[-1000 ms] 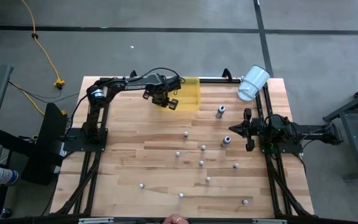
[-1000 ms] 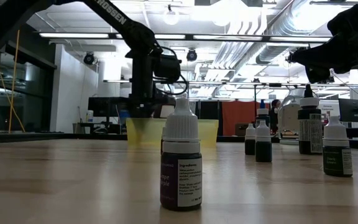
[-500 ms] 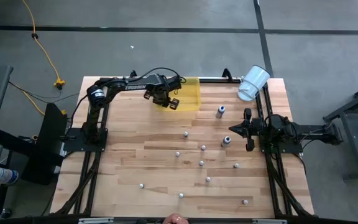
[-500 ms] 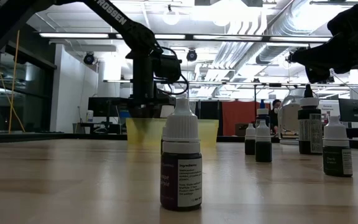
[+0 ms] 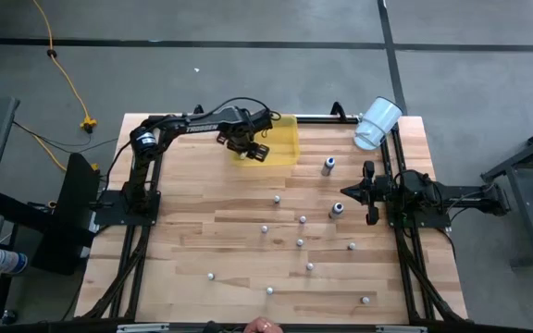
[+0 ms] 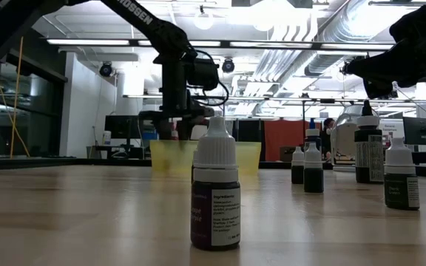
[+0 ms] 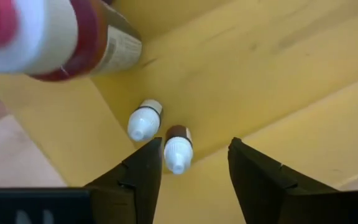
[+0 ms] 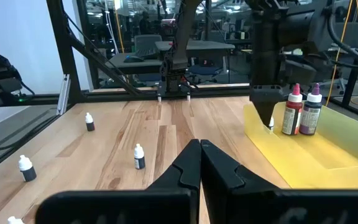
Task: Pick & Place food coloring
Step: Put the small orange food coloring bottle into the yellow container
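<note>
Even overhead light washed the wooden desk (image 5: 202, 250) as ceiling strips glared in the room behind.

From above, the scene was bright and flat, with only faint shadows under the arms. At desk height, fluorescent tubes (image 6: 109, 41) burned out to white, the nearest bottle (image 6: 215, 193) stood sharp and backlit, and the room beyond went soft. In the left wrist camera, a red-bodied bottle (image 7: 61, 37) loomed close and badly blurred over the glowing yellow tray (image 7: 247, 74), while two small bottles (image 7: 145, 121) stayed crisp.
</note>
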You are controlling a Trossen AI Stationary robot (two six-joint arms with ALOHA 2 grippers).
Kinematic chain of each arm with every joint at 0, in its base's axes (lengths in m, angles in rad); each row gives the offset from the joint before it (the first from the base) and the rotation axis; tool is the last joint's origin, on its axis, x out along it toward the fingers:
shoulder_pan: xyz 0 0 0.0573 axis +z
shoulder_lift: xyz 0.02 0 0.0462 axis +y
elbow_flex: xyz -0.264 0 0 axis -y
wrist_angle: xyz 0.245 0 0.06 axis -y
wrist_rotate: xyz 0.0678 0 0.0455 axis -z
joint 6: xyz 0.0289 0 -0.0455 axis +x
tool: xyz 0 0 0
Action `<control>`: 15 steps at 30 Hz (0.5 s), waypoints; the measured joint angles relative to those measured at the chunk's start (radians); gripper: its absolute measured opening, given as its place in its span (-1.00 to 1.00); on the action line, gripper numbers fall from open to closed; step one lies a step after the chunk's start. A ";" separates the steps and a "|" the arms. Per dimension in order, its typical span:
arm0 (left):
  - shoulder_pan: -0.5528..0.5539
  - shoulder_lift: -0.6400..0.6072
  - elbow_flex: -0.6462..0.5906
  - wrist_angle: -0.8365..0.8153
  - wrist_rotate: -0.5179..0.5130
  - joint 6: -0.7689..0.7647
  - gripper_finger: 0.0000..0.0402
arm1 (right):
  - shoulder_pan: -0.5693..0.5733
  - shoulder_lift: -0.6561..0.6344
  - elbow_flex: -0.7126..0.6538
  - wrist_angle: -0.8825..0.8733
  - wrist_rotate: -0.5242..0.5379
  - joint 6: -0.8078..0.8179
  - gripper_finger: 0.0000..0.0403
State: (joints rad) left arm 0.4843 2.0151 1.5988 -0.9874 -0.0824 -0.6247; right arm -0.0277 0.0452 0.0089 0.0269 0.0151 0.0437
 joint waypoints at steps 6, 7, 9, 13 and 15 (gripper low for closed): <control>-0.001 0.000 0.081 -0.078 -0.025 0.029 -0.13 | 0.000 0.000 0.000 0.000 0.000 0.000 -1.00; -0.002 0.000 0.096 -0.091 -0.027 0.035 -0.13 | 0.000 0.000 0.000 0.000 0.000 0.000 -1.00; -0.009 0.000 0.131 -0.109 -0.029 0.052 -0.13 | 0.000 0.000 0.000 0.000 0.000 0.000 -1.00; -0.039 -0.017 0.179 -0.135 -0.026 0.111 -0.13 | 0.000 0.000 0.000 0.000 0.000 0.000 -1.00; -0.056 -0.024 0.193 -0.144 -0.028 0.137 -0.13 | 0.000 0.000 0.000 0.000 0.000 0.000 -1.00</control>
State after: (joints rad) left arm 0.4279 1.9907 1.7921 -1.1319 -0.1101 -0.4880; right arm -0.0279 0.0452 0.0086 0.0269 0.0151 0.0437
